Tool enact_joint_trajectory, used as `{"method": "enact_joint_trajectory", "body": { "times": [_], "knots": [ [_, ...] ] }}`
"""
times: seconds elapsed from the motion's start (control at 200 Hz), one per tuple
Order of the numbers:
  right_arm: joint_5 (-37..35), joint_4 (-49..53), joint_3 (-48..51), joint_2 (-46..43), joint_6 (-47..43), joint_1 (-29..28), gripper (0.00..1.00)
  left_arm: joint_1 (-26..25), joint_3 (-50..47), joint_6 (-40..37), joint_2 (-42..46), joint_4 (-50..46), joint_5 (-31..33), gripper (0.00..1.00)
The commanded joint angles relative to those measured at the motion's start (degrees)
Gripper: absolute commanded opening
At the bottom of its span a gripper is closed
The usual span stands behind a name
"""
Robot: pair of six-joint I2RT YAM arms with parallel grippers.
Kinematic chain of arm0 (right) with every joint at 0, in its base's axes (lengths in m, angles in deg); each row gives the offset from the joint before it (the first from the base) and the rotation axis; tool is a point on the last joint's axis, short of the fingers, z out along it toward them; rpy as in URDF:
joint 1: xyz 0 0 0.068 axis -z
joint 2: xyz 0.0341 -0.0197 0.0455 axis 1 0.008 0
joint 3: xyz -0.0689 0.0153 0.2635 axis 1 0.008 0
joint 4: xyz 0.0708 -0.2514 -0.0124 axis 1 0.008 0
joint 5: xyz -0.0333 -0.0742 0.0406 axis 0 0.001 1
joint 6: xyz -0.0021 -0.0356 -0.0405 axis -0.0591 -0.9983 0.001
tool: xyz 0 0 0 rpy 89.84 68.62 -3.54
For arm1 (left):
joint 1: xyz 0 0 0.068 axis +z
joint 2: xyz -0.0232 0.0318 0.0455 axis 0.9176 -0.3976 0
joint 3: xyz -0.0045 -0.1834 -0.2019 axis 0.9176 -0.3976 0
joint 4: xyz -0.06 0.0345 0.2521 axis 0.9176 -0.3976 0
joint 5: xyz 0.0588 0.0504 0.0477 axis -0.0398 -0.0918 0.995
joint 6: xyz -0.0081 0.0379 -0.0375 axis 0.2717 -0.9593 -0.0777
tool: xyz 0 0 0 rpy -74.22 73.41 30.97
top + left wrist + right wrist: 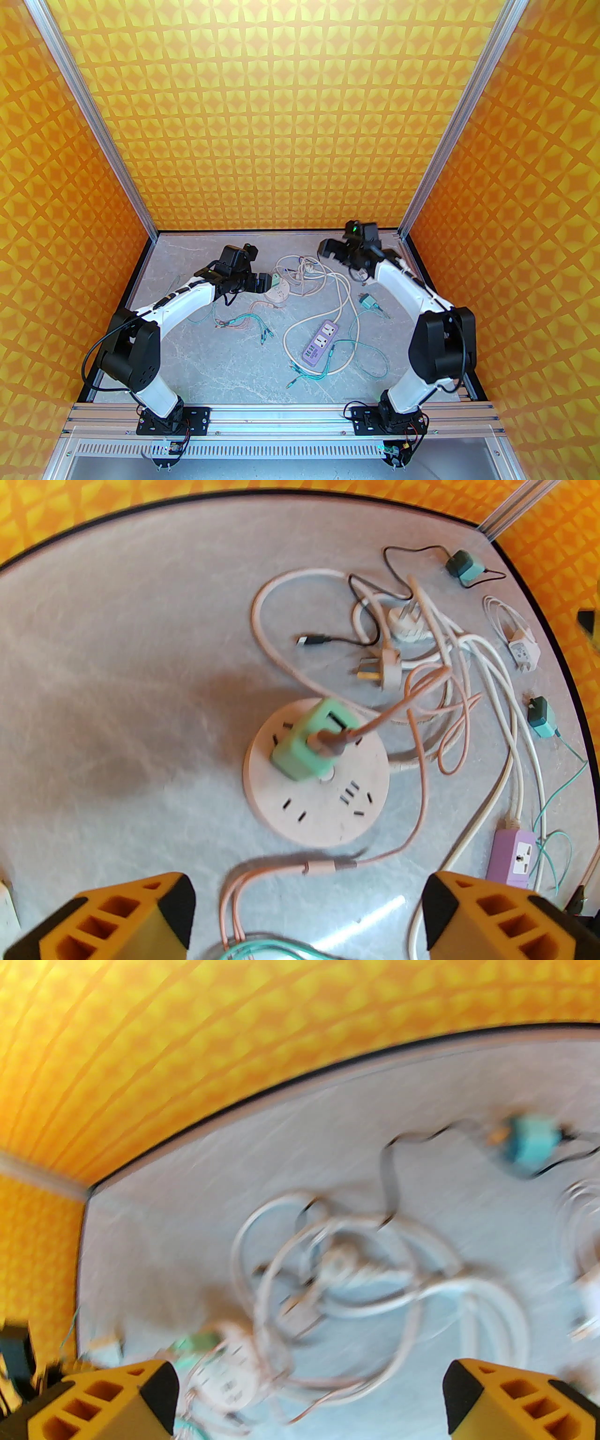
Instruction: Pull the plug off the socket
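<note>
Grey marbled surface (225, 356) is carrying tangled cords (254, 616). Green plug (304, 747) is sitting seated in the round pink socket (323, 817). Left gripper (307, 906) is hovering above it, spread wide and empty. Right gripper (311, 1386) is hanging over the cords, likewise spread wide, holding nothing.

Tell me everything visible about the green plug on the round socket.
The plug is a mint-green, rounded, matte plastic block, seated in the round pale-pink socket, left of its centre. Its upper face shows a rectangular recess. A pink cable with a greyish connector plugs into its side. Nothing else touches it.
</note>
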Motion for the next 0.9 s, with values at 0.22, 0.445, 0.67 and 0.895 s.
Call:
{"method": "enact_joint_trajectory", "body": {
  "times": [0.22, 0.445, 0.67, 0.895],
  "knots": [
    [6.8, -5.0, 6.8, -5.6, 3.7, -3.2, 0.98, -0.1, 1.5, -10.3, -9.6, 10.0, -1.4, 0.72],
    [8.3, -5.2, 9.2, -7.6, 5.2, -3.2, 0.98, -0.2, 2.5, -12.2, -13.4, 12.8, -1.0, 0.71],
    [9.1, -3.7, 9.8, -8.3, 5.4, -3.3, 0.98, -0.7, 6.6, -14.2, -18.4, 12.6, -0.4, 0.69],
    [9.4, -3.0, 10.7, -8.8, 5.3, -3.4, 0.98, -1.6, 10.7, -16.0, -21.9, 11.1, 1.5, 0.60]
  ]
}}
